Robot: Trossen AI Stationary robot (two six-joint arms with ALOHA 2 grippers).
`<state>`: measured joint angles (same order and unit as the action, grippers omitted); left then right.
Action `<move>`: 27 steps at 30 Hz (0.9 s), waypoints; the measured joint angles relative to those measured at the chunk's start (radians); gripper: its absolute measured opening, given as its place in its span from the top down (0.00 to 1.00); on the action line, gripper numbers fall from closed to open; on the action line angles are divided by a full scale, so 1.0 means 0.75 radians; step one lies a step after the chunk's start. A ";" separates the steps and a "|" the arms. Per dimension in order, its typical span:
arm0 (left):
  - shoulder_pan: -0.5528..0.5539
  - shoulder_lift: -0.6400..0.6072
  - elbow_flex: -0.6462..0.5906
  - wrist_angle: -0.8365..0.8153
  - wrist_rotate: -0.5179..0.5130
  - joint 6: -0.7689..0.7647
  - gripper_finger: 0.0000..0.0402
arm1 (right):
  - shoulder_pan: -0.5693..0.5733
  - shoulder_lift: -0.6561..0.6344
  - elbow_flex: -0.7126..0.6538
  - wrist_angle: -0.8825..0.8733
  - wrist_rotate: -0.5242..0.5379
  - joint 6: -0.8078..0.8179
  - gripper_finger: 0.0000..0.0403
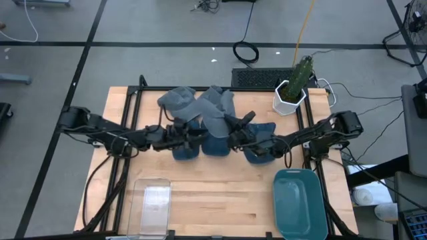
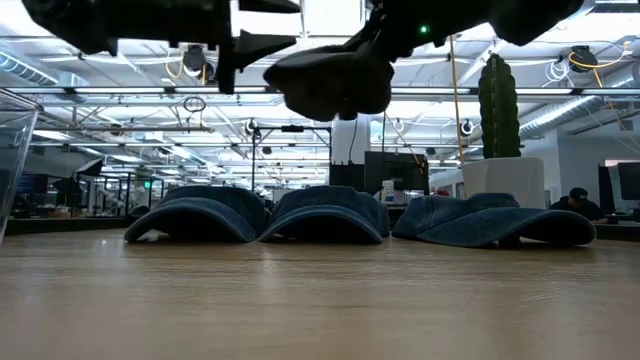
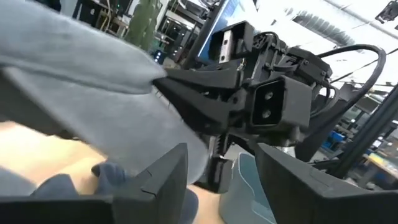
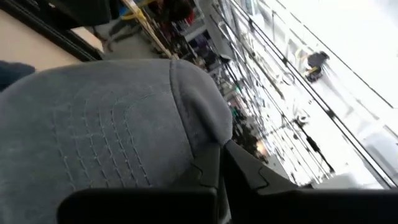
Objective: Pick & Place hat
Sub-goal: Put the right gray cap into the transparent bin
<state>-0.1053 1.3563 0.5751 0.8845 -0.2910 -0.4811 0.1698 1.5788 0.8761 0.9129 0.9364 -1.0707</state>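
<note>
Lying in a row on the wooden table [image 1: 227,180], three dark-blue denim caps [image 2: 330,215] are counted, while a grey cap [image 1: 200,107] is clamped by the right gripper [image 1: 230,139]; the left gripper [image 1: 193,133] is held parted beside it.

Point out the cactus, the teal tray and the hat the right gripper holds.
cactus [image 1: 301,72], high view, on its green stem.
teal tray [image 1: 298,228], high view, on its near rim.
hat [image 4: 106,143], right wrist view, on its stitched brim.

Grey hat [image 1: 200,107] with tonal stitch lines; three dark-blue denim hats [image 2: 330,215] below; teal tray [image 1: 299,203]; white pot [image 1: 288,100], green cactus [image 1: 301,72]; light wood table [image 1: 220,187].
</note>
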 joint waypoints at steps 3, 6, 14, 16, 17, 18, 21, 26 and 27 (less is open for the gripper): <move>0.018 0.011 0.011 -0.012 -0.004 0.016 0.51 | 0.024 -0.005 0.002 0.025 0.045 -0.049 1.00; 0.041 0.005 0.011 -0.084 -0.006 0.012 0.51 | 0.050 -0.001 0.001 0.092 0.123 -0.152 1.00; 0.097 -0.010 0.011 -0.147 -0.008 -0.113 0.44 | 0.077 -0.003 0.001 0.165 0.135 -0.202 1.00; 0.102 -0.010 0.011 -0.129 0.006 -0.139 0.42 | 0.074 -0.003 0.001 0.161 0.111 -0.184 1.00; 0.104 -0.010 0.011 -0.122 0.015 -0.141 0.41 | 0.071 -0.003 0.001 0.157 0.100 -0.173 1.00; 0.105 -0.010 0.011 -0.109 0.022 -0.140 0.40 | 0.069 -0.003 0.001 0.152 0.081 -0.156 1.00; 0.104 -0.010 0.011 -0.079 0.038 -0.139 0.40 | 0.058 -0.003 0.001 0.141 0.058 -0.106 1.00; 0.107 -0.009 0.011 -0.040 0.040 -0.133 0.41 | 0.045 -0.003 0.001 0.119 0.037 -0.066 1.00; 0.109 -0.009 0.011 -0.038 0.042 -0.133 0.42 | 0.042 -0.003 0.001 0.114 0.038 -0.057 1.00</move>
<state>-0.0235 1.3498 0.5835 0.8561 -0.2592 -0.5811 0.2015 1.5768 0.8768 0.9984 0.9646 -1.1136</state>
